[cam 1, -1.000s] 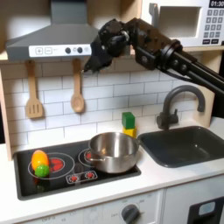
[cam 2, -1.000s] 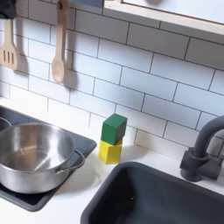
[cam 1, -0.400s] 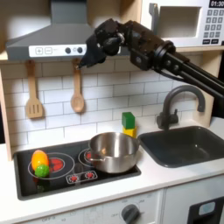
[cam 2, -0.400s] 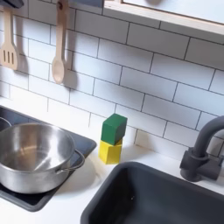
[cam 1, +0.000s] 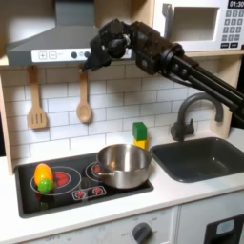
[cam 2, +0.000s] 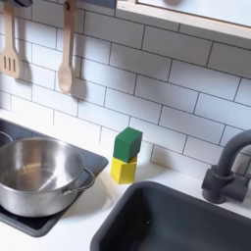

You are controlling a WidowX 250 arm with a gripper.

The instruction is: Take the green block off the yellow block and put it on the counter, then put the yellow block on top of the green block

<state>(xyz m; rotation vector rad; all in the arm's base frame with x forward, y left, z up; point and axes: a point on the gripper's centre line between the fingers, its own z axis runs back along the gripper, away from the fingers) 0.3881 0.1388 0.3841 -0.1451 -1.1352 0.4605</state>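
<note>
The green block sits on top of the yellow block against the tiled wall, between the stove and the sink. In the second exterior view the green block rests slightly turned on the yellow block. Both stand on the off-white counter. My gripper hangs high up in front of the range hood, far above and to the first exterior view's left of the blocks. Its fingers are too small and dark to tell whether they are open or shut, and nothing shows in them.
A steel pot stands on the black stovetop, just left of the blocks. Toy food lies on the left burner. The dark sink and faucet lie right. A wooden spatula and spoon hang on the wall.
The arm has swung toward the first exterior view's left along the hood, staying high. The two blocks and the pot have not moved.
</note>
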